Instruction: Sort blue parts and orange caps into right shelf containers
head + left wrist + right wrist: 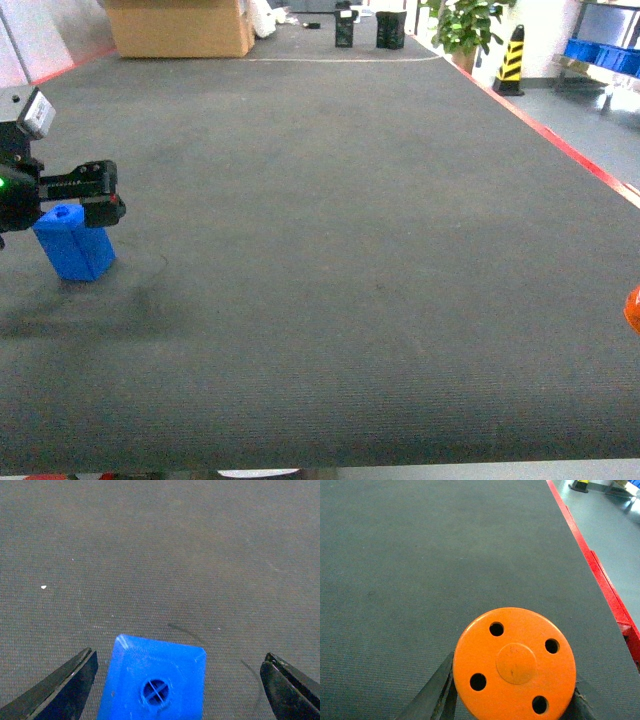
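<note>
A blue part [75, 247] stands upright on the dark mat at the far left, its round hole facing up. My left gripper [98, 196] hovers just over it. In the left wrist view the blue part [155, 680] sits between the fingers of my left gripper [179, 656], which stands wide open, with a gap on each side. An orange cap [515, 662] with small holes in its flat top fills the lower right wrist view. My right gripper [515, 682] is shut on its sides. Only a sliver of the orange cap [633, 308] shows in the head view. Blue shelf containers [603, 52] stand far right.
A red strip [560, 140] marks the mat's right edge, with grey floor beyond it. A cardboard box [180, 25], two black items [390, 30], a plant [465, 25] and a yellow-black bollard [512, 55] stand past the far end.
</note>
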